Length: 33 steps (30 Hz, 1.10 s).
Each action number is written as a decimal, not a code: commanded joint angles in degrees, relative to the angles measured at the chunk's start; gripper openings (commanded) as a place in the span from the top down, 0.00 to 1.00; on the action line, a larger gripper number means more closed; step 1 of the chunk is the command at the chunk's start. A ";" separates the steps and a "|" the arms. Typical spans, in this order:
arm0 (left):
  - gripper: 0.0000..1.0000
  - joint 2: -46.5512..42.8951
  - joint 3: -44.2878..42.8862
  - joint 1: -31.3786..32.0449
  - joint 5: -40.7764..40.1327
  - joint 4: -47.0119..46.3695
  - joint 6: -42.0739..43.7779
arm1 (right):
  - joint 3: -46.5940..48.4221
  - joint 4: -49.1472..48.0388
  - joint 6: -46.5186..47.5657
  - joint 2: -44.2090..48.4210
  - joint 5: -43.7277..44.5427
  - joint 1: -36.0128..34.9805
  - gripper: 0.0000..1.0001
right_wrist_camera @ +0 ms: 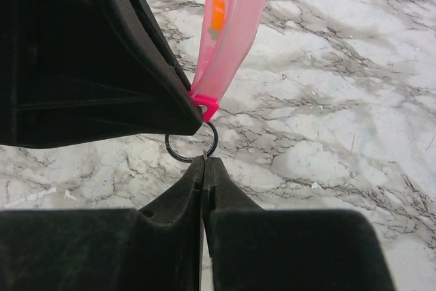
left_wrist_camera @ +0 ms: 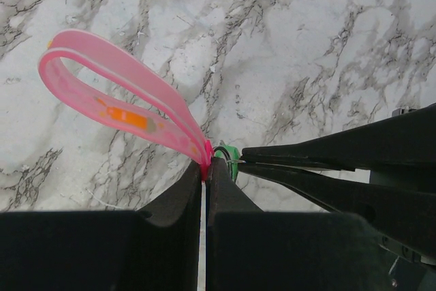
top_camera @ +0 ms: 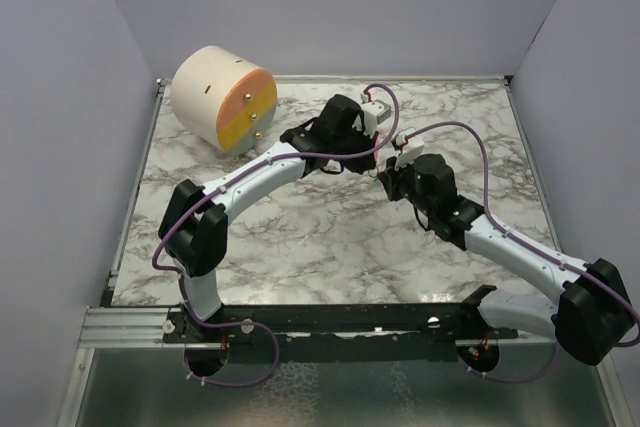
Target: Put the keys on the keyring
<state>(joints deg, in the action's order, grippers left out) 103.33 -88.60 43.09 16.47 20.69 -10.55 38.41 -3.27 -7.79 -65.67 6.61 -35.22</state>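
Left hand [left_wrist_camera: 206,166] fills the bottom of its wrist view, black fingers pinched shut on the base of the pink strip [left_wrist_camera: 116,93]. That strip is folded into a loop that stands up and to the left over the counter [top_camera: 300,237]. An orange patch sits on the strip, too blurred to read as a label or writing. The green piece [left_wrist_camera: 232,152] peeks out just right of the left fingertips, touching or nearly touching the thin tips of the right hand [right_wrist_camera: 204,161], mostly hidden. In the right wrist view, the right hand is closed, tips clamped on the bottom of a small dark ring [right_wrist_camera: 167,148]. The ring stands upright off the counter. The strip's bright pink end tab meets the top of the ring; can't tell if it is threaded through. The left hand's black body is just beside the ring, upper left. In the top view both arms meet mid-counter, hands tip to tip, keys and ring too small to make out. A cream cylinder [top_camera: 225,97] with an orange-and-yellow face lies at the far left corner, well apart, with small brass studs on the face and no legible text. Purple cables [top_camera: 480,142] run along both arms.
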 commanded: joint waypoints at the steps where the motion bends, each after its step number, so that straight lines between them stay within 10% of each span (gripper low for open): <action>1: 1.00 1.14 -1.67 -0.89 -0.56 0.24 -0.08 | 2.87 2.73 -0.48 -0.19 0.69 -0.24 0.99; 13: 1.00 2.00 -0.55 -1.42 0.61 -0.96 -0.29 | 3.88 4.14 -0.53 -1.15 0.42 -0.29 0.99; 26: 0.50 2.67 2.53 -3.32 -0.37 -3.50 -2.22 | 6.96 9.27 -2.40 -2.73 -2.07 -0.29 0.99; 33: 0.46 0.64 6.62 -4.73 -5.33 -6.18 -4.01 | 8.52 11.33 -2.75 -4.82 -2.69 -0.29 0.99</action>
<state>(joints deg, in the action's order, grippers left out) 105.36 -84.01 39.09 15.55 17.30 -13.17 44.73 6.42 -9.82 -69.47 5.41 -35.22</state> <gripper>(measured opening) 0.543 0.014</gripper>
